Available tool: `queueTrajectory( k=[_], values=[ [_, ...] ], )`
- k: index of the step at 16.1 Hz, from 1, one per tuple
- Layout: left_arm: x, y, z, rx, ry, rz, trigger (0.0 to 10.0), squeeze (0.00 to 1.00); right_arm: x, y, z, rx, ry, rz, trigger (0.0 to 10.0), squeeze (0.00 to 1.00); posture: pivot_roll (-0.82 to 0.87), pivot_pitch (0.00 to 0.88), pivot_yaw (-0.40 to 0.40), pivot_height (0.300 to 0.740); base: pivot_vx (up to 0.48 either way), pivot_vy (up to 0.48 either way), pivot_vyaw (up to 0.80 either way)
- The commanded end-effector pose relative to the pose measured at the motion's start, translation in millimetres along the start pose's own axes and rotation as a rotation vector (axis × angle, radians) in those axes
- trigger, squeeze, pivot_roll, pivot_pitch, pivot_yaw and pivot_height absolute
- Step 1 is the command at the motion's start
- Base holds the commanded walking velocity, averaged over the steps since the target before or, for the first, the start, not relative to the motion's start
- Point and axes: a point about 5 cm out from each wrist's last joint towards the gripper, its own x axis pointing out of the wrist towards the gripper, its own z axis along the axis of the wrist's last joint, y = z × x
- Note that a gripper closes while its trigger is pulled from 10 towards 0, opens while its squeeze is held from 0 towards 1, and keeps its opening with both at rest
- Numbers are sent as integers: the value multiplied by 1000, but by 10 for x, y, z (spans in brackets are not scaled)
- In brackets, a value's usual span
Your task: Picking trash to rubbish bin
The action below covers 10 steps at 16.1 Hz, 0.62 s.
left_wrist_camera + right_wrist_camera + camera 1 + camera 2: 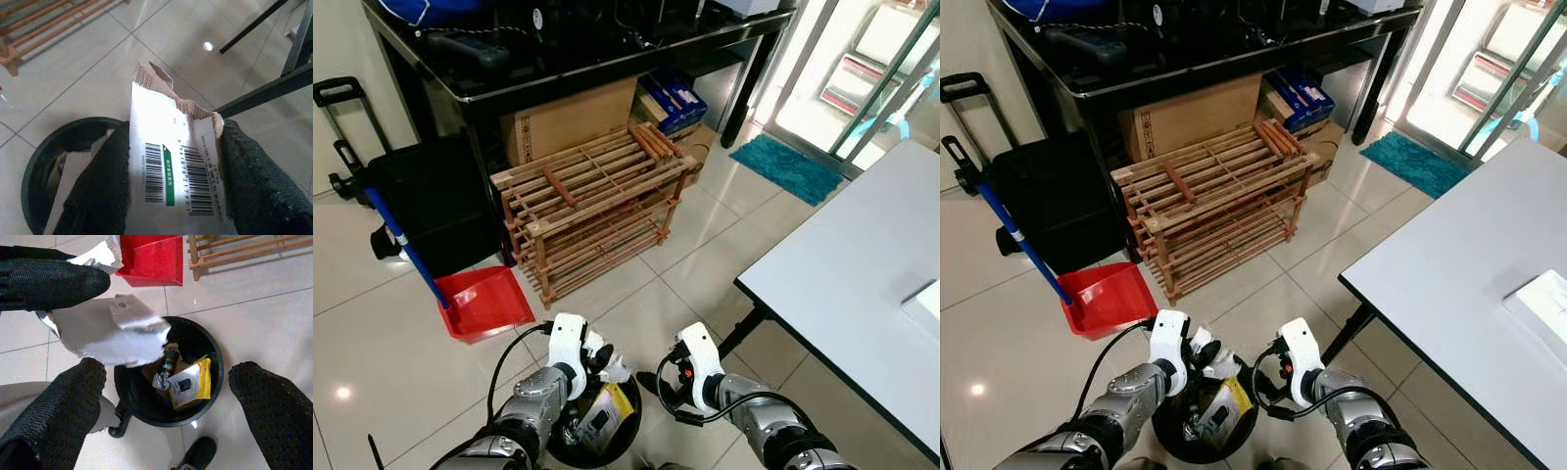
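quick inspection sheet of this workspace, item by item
surface: pale tiled floor
job's things: black bin holding a yellow packet; torn card
clutter: red dustpan, wooden rack, boxes
grippers: left gripper shut on the card above the bin; right gripper open beside it
cables: black cable along the left arm
surroundings: black desk, white table, teal mat

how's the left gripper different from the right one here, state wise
The left gripper is shut on a torn white barcoded card; the right gripper is open and holds nothing. The left gripper sits above the black bin's rim, the right beside the bin. Both have black fingers.
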Motion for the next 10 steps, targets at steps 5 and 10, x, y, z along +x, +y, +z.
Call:
queueTrajectory(
  k=[5, 10],
  values=[
    [-17, 8, -80, -2, 38, -5, 10000, 1000, 1, -1, 20, 1, -4, 4, 10000, 0, -33, 115, -112, 740, 0, 0, 0],
    [-19, 5, -89, -1, 41, -10, 10000, 1000, 1, 4, 17, 7, -6, 5, 10000, 0, -32, 114, -110, 740, 0, 0, 0]
  ],
)
